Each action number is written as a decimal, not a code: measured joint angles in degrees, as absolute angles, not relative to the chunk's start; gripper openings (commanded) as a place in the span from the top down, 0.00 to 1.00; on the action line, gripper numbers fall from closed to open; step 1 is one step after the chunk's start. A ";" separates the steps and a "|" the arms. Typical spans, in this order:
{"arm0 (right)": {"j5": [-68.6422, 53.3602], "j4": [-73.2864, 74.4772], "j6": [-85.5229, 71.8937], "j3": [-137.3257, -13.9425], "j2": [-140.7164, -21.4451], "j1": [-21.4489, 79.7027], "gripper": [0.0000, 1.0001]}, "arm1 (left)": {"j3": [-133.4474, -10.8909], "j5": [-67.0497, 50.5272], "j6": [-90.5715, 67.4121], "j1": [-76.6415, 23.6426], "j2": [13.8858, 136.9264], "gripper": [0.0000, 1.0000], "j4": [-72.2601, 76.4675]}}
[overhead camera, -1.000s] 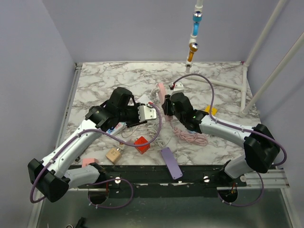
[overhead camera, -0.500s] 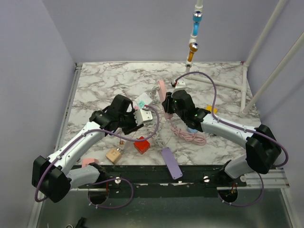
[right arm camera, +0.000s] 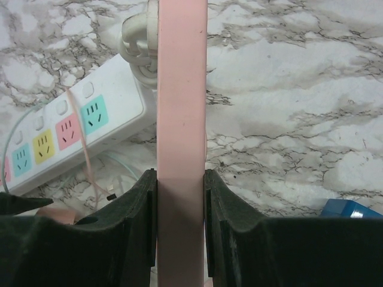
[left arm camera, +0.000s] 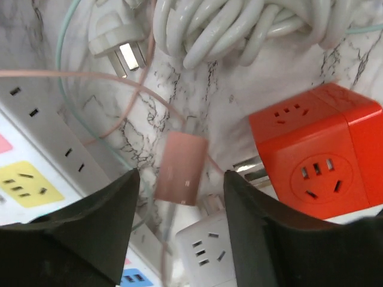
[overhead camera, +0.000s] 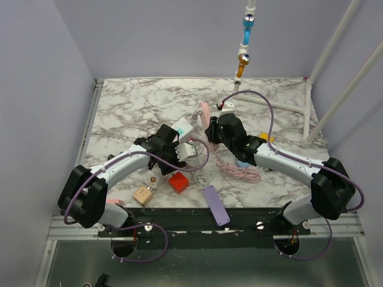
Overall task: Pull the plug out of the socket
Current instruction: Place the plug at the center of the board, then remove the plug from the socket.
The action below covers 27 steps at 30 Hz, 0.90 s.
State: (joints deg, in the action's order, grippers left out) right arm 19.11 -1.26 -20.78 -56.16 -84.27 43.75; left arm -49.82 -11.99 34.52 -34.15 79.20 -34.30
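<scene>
Looks unplugged — pink plug [left arm camera: 181, 168] is lying just beside the orange socket cube [left arm camera: 317, 158], left gripper [left arm camera: 179, 177] gaping around it; right gripper [right arm camera: 181, 179] is clamping the pink strip [right arm camera: 181, 89] past the cube — retreat pending.

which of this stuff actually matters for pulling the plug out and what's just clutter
Job: pink power strip, clamped in the right gripper; pink plug, between the open jaws of the left gripper.
Lying about: red cube socket, white power strip, white coiled cable, purple bar, tan cube.
</scene>
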 measured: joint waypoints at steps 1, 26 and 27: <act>19.05 -1.13 -20.84 -56.16 -84.14 43.75 0.99 | -49.80 -11.66 34.50 -34.17 79.92 0.03 -33.80; 12.27 0.01 -20.03 -56.55 -82.94 43.38 1.00 | -81.60 -17.15 27.24 -24.60 74.22 0.01 -43.90; 11.60 0.25 -19.79 -56.93 -82.94 43.38 0.99 | -81.87 -17.28 27.05 -24.60 74.61 0.01 -43.90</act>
State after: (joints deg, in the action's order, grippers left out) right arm 11.60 0.25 -19.79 -56.93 -82.94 43.38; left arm -81.87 -17.28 27.05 -24.60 74.61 -43.90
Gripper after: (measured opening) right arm 0.348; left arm 0.981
